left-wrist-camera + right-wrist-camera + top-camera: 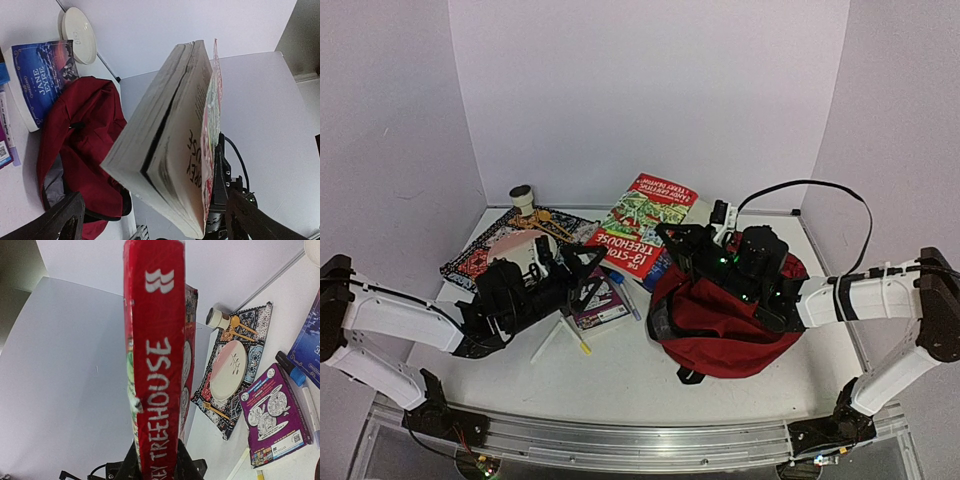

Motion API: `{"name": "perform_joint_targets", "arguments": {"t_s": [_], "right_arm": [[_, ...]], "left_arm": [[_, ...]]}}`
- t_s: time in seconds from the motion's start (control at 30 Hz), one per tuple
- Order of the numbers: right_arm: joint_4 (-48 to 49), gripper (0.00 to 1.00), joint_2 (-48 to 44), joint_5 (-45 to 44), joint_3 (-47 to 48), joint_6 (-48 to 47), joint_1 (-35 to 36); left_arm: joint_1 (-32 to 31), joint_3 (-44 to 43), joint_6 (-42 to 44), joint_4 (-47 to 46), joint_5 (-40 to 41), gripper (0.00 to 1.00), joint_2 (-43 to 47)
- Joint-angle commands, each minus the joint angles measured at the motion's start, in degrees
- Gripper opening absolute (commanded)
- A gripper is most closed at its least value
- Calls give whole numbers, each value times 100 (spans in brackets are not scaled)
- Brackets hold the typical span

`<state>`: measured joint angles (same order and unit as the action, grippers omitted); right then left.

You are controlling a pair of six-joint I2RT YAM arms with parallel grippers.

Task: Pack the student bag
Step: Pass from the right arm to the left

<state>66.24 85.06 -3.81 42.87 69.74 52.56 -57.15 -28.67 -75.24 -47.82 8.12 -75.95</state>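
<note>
Could lose the Treehouse book (642, 222), pinched only by the thin spine in the right gripper (157, 462) and held on edge aloft, by twisting or sliding out and dropping onto the Jane Eyre book (42, 75) instead of into the student bag (720, 320), slumped on the table (620, 385) beneath the right arm (860, 295). Cannot count on the left gripper (152, 210), spread wide either side of the book's lower corner and seemingly not touching. Hard to make out the bag's mouth, mostly covered from above.

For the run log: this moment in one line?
right gripper: shut on book | left gripper: open | bag: book not inside
</note>
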Motion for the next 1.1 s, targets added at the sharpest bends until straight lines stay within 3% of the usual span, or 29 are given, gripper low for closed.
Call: {"name": "perform_joint_targets", "arguments": {"t_s": [0.0, 0.23, 1.07], "right_arm": [[905, 0, -332, 24, 61, 113, 26], [959, 0, -421, -23, -144, 158, 31], [1020, 0, -583, 158, -402, 241, 33]], "left_arm": [[-33, -471, -3, -722, -263, 99, -266], [-35, -593, 9, -995, -248, 93, -489], [-7, -724, -525, -1986, -235, 48, -794]]}}
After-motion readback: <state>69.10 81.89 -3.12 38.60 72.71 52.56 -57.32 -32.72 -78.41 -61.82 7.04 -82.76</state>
